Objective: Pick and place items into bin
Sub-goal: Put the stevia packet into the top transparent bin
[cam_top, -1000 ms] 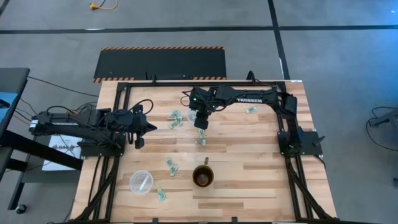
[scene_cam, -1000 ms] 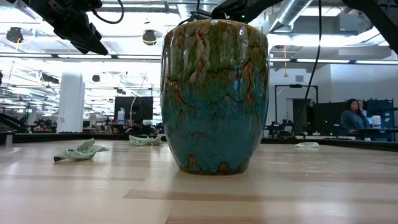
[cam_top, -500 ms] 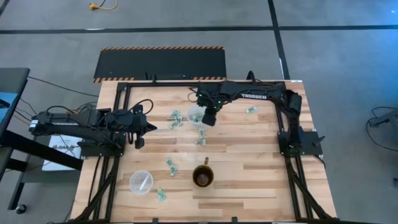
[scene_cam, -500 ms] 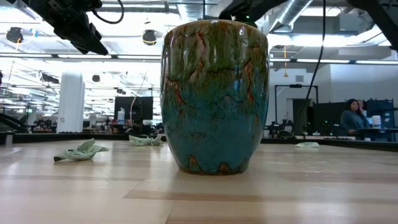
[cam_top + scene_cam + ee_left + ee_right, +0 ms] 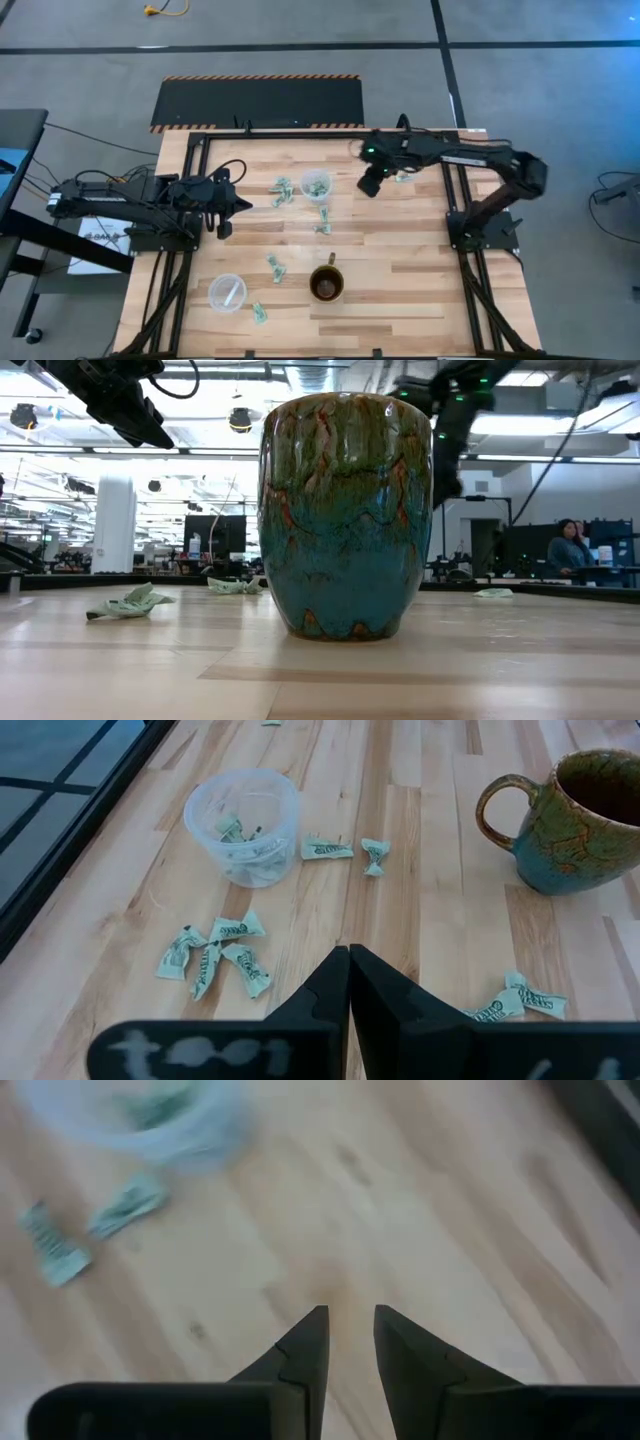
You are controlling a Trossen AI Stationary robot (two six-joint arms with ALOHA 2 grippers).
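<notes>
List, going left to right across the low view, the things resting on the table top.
Crumpled green wrapper → second green wrapper farther back → big glazed blue-green mug → small green wrapper far back on the right.

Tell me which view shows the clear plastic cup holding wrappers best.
The left wrist view: the clear plastic cup is sharp and unblocked, with wrappers visible inside. The high view shows it small; the right wrist view shows only a blur; the low view doesn't show it.

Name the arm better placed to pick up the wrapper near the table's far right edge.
Right. The right gripper hangs open and empty beside that wrapper, while the left gripper is shut across the table, far from it.
</notes>
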